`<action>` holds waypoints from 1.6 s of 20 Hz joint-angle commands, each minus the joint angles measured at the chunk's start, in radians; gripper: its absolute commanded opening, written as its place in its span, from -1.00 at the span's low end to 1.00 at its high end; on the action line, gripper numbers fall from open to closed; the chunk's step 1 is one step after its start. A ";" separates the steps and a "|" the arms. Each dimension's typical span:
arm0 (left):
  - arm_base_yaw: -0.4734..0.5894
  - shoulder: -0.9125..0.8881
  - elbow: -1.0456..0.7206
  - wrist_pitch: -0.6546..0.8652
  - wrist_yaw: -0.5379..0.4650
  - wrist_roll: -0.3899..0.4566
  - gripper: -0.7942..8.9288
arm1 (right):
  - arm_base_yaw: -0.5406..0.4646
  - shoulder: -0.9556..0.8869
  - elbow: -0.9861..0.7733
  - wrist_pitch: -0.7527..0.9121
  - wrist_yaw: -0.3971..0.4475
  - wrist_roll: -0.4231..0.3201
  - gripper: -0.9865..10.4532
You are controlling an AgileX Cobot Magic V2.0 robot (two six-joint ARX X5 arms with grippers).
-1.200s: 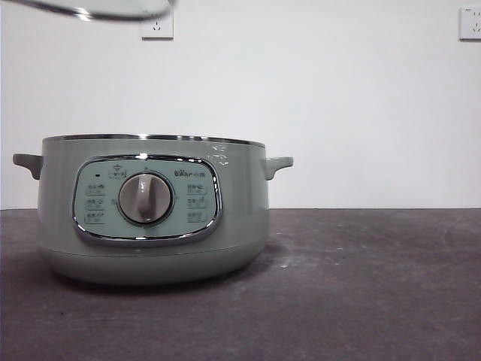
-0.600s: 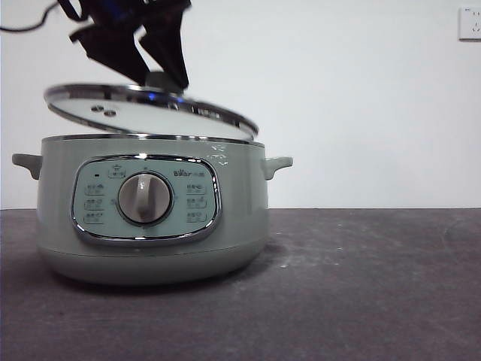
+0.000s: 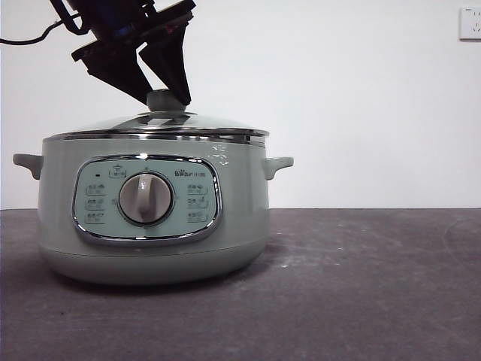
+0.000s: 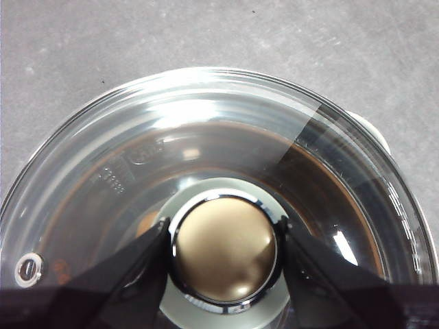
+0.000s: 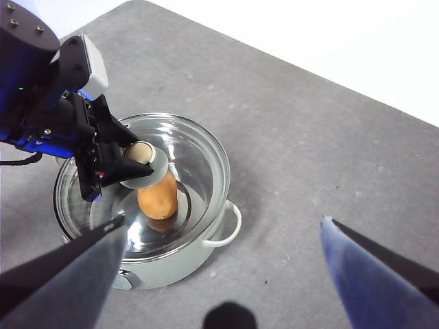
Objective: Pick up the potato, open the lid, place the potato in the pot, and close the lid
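Lid, glass with steel rim, resting on the pot but not quite seated; its right side still sits a little above the pot's rim, so the closing step looks nearly done, pending release. Left gripper, directly above the pot, jaws clenched on either side of the lid's knob, the grip that lets the lid be set down centred. Potato, orange-brown, lying inside the pot near its middle, visible through the glass. Right gripper, jaws spread wide and holding nothing, hanging high and well apart from the pot, evidently waiting clear of the work. Surface, dark grey, matte, faintly scuffed, carrying the pot alone. Wall behind the pot, plain white; one socket high on it, far from the pot.
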 commanded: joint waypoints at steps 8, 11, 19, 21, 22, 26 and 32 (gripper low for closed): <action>-0.002 -0.007 0.013 -0.046 0.010 -0.008 -0.85 | 0.001 0.000 -0.004 0.003 0.004 0.010 0.00; -0.002 -0.007 0.013 -0.043 0.009 -0.008 -0.83 | 0.001 0.000 -0.004 0.003 0.003 0.010 0.00; 0.000 -0.023 0.013 0.019 0.004 -0.033 -0.17 | 0.001 0.000 -0.004 0.003 0.003 0.010 -0.01; 0.000 -0.052 0.013 0.020 -0.010 -0.039 -0.17 | 0.001 0.000 -0.004 -0.002 0.003 0.010 -0.01; -0.002 -0.076 0.013 0.018 -0.015 -0.039 -0.17 | 0.001 0.000 -0.004 -0.014 0.003 0.010 -0.01; -0.007 -0.197 0.013 -0.050 -0.014 -0.058 -0.17 | 0.001 0.000 -0.005 -0.106 0.003 0.032 -0.01; -0.058 -0.410 0.012 -0.186 -0.015 -0.055 -0.53 | 0.001 -0.114 -0.225 -0.042 0.004 0.090 -0.32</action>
